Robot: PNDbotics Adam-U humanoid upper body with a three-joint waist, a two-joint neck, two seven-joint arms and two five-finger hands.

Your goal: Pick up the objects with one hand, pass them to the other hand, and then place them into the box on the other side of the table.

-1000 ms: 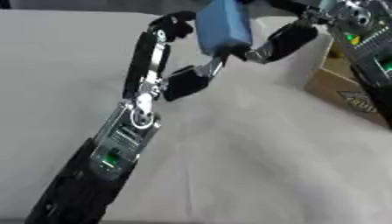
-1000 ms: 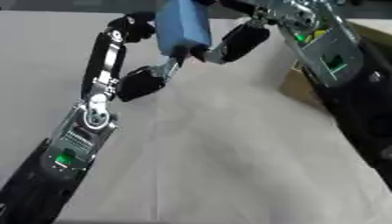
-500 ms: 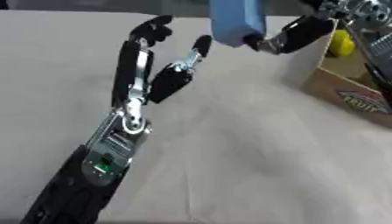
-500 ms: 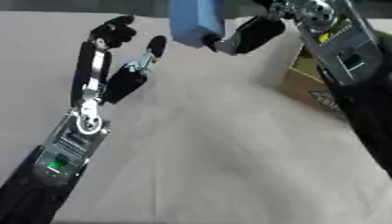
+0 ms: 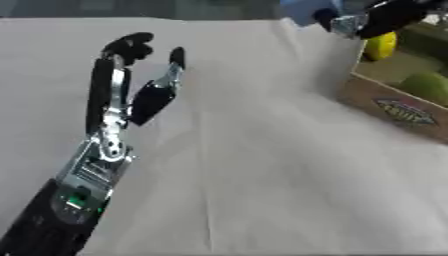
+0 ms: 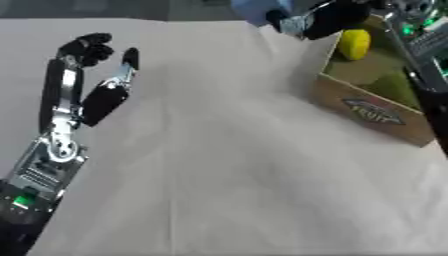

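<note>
Right hand (image 6: 325, 19), black, at the top edge of the frame right of centre, curled round a pale blue block (image 6: 256, 10) cut off by the upper border. Held off the far-left corner of the cardboard box (image 6: 372, 114), high above the table. Fingers wrapped on the block's right side, a silver joint showing between them. Only the lower part of the block in view, so its full shape cannot be told.

Left hand (image 5: 140, 82) raised in the upper left of the frame, holding nothing. Fingers upright with tips bent over at the top, thumb standing apart to the right and pointing up, a clear gap between thumb and fingers. Silver joint at the wrist, black forearm with a small green light running down to the lower left corner.

Cardboard box at the right edge of the frame, open at the top, a printed oval label on its brown front wall. Inside, a yellow lemon-like fruit (image 6: 354, 43) against the far-left wall and a green rounded fruit (image 5: 427, 85) nearer the front right, partly cut off by the frame.

Table covered by a white cloth (image 5: 262, 175) with a faint crease running down the middle. Well apart: the left hand and the box, with bare cloth between them.
</note>
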